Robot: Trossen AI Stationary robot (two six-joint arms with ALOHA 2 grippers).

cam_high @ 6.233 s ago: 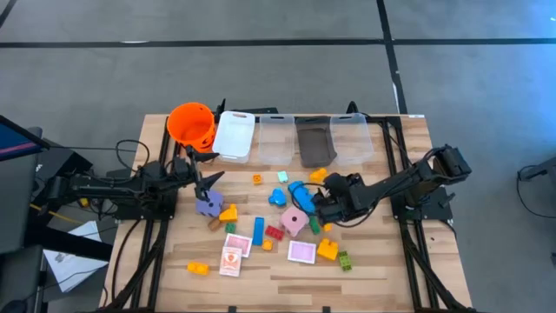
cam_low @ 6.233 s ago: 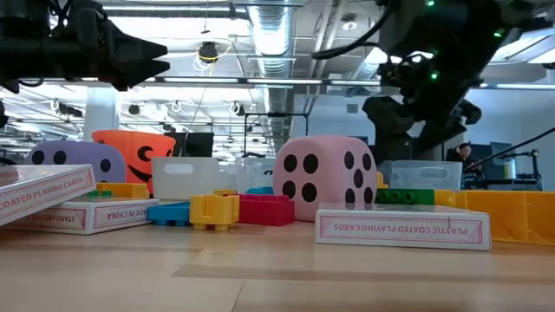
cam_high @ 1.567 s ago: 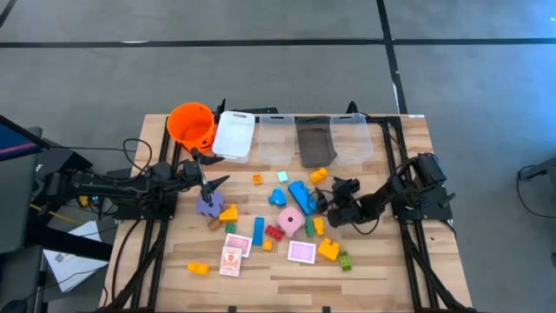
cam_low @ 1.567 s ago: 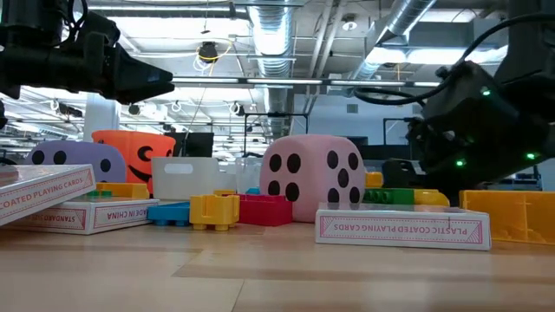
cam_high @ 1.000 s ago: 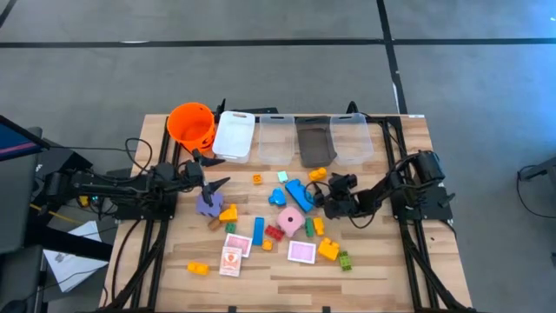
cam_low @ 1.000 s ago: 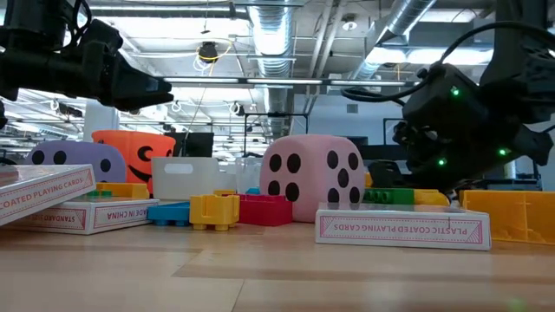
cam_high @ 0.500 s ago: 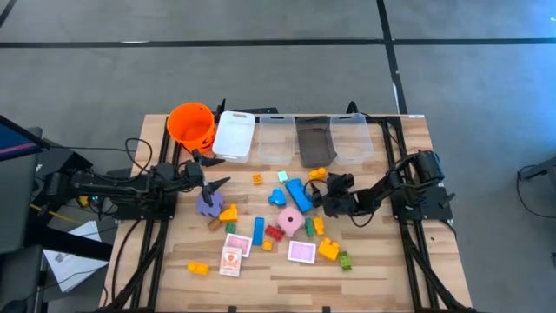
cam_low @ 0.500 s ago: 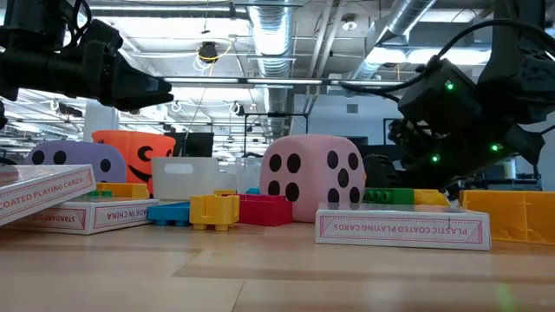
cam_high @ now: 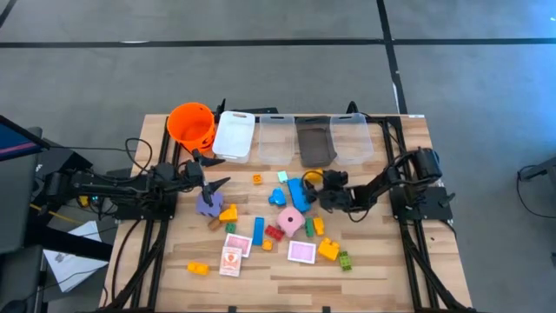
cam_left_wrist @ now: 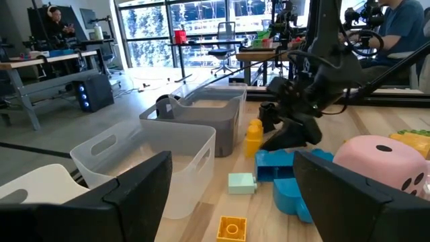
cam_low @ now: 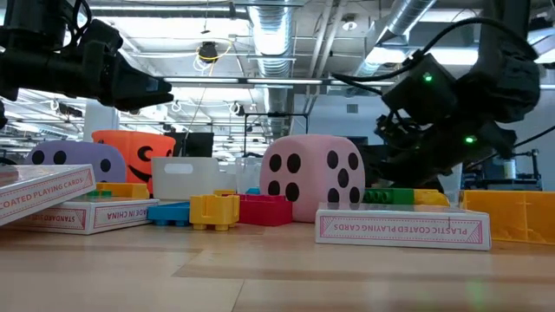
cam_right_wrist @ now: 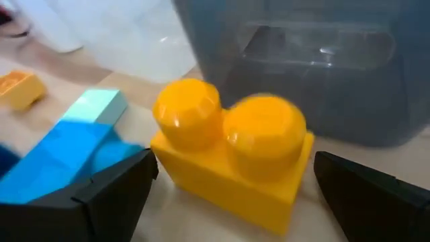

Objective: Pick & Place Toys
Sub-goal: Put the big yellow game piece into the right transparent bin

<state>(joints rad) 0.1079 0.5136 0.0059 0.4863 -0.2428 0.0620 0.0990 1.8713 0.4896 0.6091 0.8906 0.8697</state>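
right wrist view puts a yellow brick (cam_right_wrist: 232, 165) dead ahead of your right gripper (cam_right_wrist: 232, 202), sitting between the two dark fingers (cam_right_wrist: 111, 195) with open table only on its right side. the fingers stand wide apart and hold nothing, and neither one touches the brick as far as you can tell. the brick's long axis runs across the gap between the fingers, so the jaws would probably close on its short ends; the approach looks lined up and mostly calls for a short push forward and down.

the brick is a two-stud block, bright yellow, studs up, lying flat on the wooden table (cam_high: 391, 261) just in front of the dark grey bin (cam_right_wrist: 295, 60). a blue brick (cam_right_wrist: 74, 144) lies just beside it, so you may nudge that one as you close.

from the high view, the right gripper (cam_high: 323, 193) is near the yellow brick (cam_high: 316, 175), while your left gripper (cam_high: 211, 178) hovers well apart, over the purple die (cam_high: 208, 203) on the far side of the pile, its fingers also spread and empty. the right arm is clearly the nearer one for this pick.
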